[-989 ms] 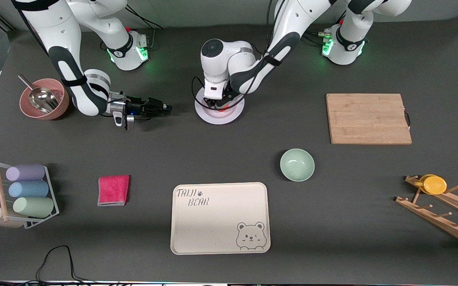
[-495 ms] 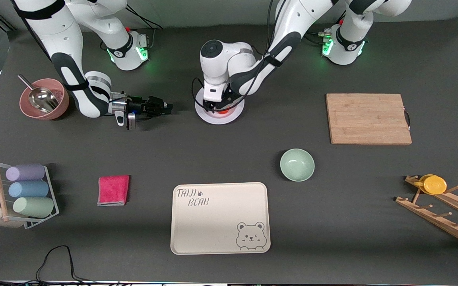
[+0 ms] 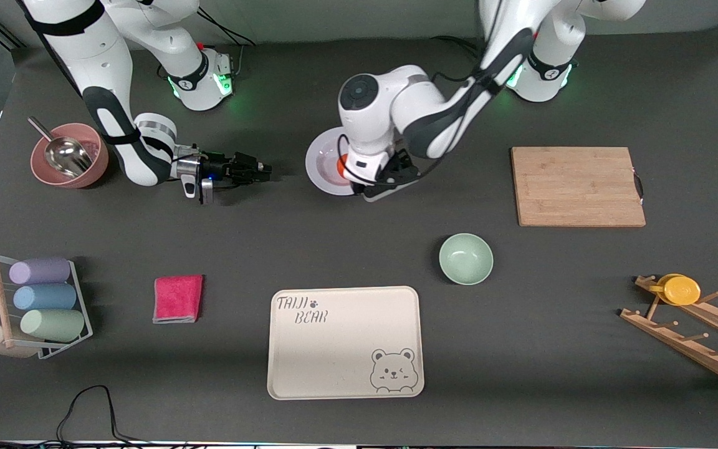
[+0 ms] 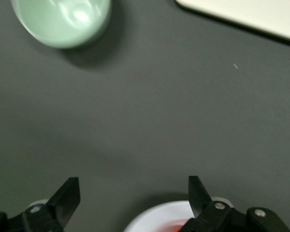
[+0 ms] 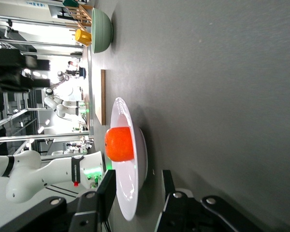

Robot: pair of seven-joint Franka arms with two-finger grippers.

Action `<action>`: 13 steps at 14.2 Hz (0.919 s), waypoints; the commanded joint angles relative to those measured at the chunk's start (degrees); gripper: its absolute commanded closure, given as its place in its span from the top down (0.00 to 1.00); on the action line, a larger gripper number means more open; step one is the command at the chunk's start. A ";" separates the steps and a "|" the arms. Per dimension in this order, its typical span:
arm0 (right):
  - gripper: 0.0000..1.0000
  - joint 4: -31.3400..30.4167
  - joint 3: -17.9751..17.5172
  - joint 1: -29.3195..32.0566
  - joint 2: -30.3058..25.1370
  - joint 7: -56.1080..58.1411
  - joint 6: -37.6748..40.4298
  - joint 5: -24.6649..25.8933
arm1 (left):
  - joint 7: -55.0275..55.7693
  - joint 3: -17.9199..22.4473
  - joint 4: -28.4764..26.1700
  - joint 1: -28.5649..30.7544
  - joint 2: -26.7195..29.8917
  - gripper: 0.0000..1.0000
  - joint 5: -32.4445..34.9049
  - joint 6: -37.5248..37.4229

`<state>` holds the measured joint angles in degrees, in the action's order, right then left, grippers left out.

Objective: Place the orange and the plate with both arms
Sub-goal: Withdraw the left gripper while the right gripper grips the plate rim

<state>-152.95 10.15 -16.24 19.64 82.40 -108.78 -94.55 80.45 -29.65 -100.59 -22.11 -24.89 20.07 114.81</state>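
Orange (image 3: 340,166) on plate (image 3: 321,163), just beside open left end effector (image 3: 384,187).

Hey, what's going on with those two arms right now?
Left gripper open, empty, over the plate's edge. Right gripper open, low beside the plate. Orange sits in the plate. Nothing between.

Even overhead light, soft shadows on the table (image 3: 272,237), left wrist view blurred, bright glare through right wrist background
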 commanded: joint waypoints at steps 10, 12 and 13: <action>0.46 2.13 -11.99 -3.09 5.58 8.91 -1.44 -21.73 | -52.72 -0.06 11.30 29.29 12.84 1.00 -9.78 -21.55; 0.46 2.13 -11.99 -3.09 5.67 9.79 -1.44 -21.73 | -60.56 -0.15 11.30 34.56 14.08 1.00 -10.22 -21.47; 0.46 2.13 -11.99 -3.09 5.76 10.75 -1.44 -21.73 | -62.94 -0.32 11.12 37.72 14.86 1.00 -11.18 -20.86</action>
<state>-151.74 -1.73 -18.86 24.06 90.19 -109.90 -114.54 23.32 -29.21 -88.62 10.92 -12.46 10.99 94.20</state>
